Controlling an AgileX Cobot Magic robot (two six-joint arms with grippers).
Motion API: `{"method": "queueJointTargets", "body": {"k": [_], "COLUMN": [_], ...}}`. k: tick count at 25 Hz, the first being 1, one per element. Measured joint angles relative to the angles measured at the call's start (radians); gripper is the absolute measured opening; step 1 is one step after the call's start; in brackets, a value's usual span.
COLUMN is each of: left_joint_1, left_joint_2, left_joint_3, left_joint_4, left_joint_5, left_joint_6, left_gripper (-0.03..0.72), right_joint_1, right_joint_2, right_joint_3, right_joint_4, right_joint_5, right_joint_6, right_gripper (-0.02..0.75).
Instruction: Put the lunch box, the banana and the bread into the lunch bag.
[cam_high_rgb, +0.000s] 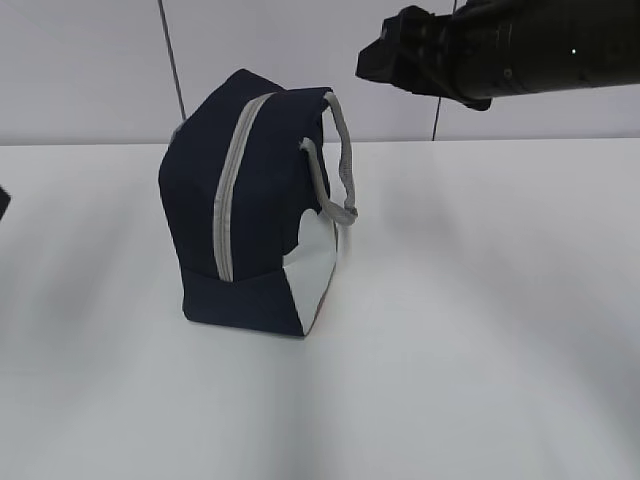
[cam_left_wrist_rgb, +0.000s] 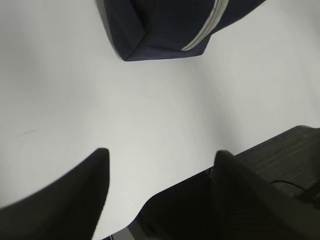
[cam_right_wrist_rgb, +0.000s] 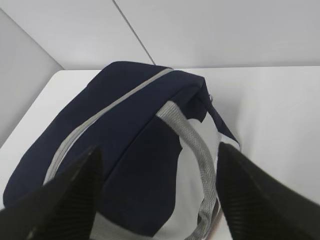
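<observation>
A: Near side of the flat white bench (cam_high_rgb: 480, 380) carries only the bag's soft shadow.

B: Bag position?

A: Boxy navy-blue fabric lunch bag (cam_high_rgb: 250, 200) with a white side panel (cam_high_rgb: 315, 270) stands upright, left of centre, mid-depth. Grey zipper (cam_high_rgb: 232, 180) runs up the front face and over the top, closed as far as I can see. Grey strap handle (cam_high_rgb: 340, 160) loops off the right side and hangs against the panel.

B: Left hand?

A: Left hand (cam_left_wrist_rgb: 160, 165) is high over bare bench, near its edge, well apart from the bag. Fingers spread, nothing between them. Only the bag's bottom corner shows at the top of its wrist view.

B: Right hand?

A: Right hand (cam_right_wrist_rgb: 157, 160) is to the right of the bag, fingers spread wide, empty. In its wrist view the bag's top and strap sit between the two finger pads, no contact visible. From the exterior camera only the black right arm (cam_high_rgb: 480, 50) shows, up high, in front and right of the bag.

B: Behind that?

A: Pale grey wall (cam_high_rgb: 90, 70) with dark vertical seams.
</observation>
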Motion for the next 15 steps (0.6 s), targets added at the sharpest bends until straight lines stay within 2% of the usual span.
{"method": "queueJointTargets", "body": {"k": [7, 15], "left_joint_1": [0.000, 0.000], "left_joint_2": [-0.315, -0.663], "left_joint_3": [0.212, 0.470], "left_joint_4": [0.010, 0.070], "left_joint_5": [-0.023, -0.079], "left_joint_6": [-0.030, -0.033], "left_gripper": [0.445, 0.437], "right_joint_1": [0.144, 0.159], "right_joint_2": [-0.126, -0.239], "right_joint_3": [0.176, 0.313], "right_joint_4": [0.012, 0.018], "right_joint_5": [0.142, 0.168], "right_joint_6": [-0.035, -0.089], "right_gripper": [0.523, 0.523]}}
